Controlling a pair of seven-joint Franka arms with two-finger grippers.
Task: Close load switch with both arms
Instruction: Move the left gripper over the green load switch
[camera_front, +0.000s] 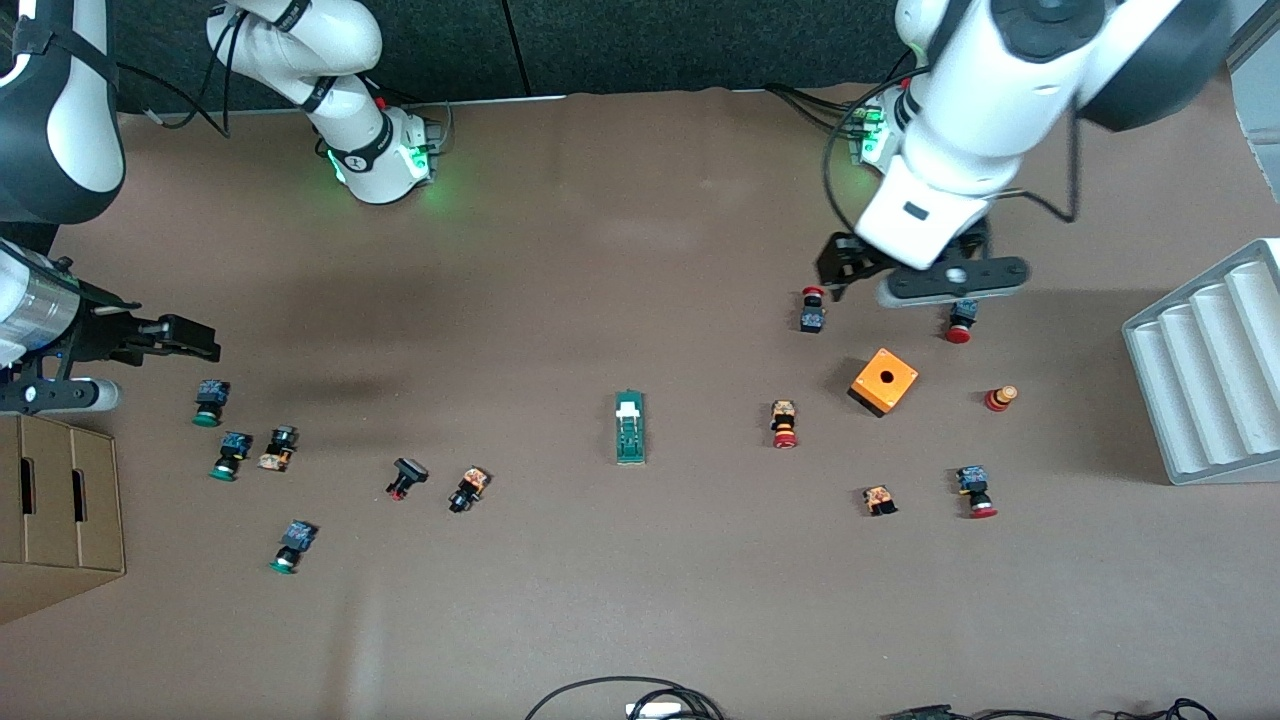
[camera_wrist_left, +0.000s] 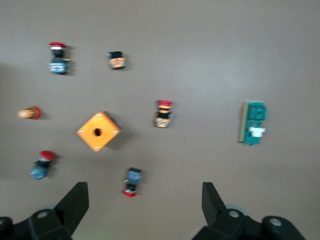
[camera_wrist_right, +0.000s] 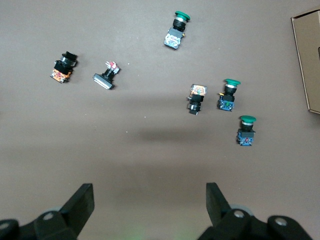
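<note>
We see the load switch lying flat near the middle of the table, its white slider at the end farther from the front camera. Nothing touches it.

The left gripper hangs in the air over the table toward the left arm's end, above the red buttons there and near the orange cube. Its fingers are spread wide and hold nothing; its wrist view looks down on the cube, several red buttons and the switch, which looks a little blurred there, so we think the white piece faces the gripper's side.

The right gripper hovers over the table at the right arm's end, beside a cardboard box and just above a cluster of green buttons. Its fingers are also spread and empty.
</note>
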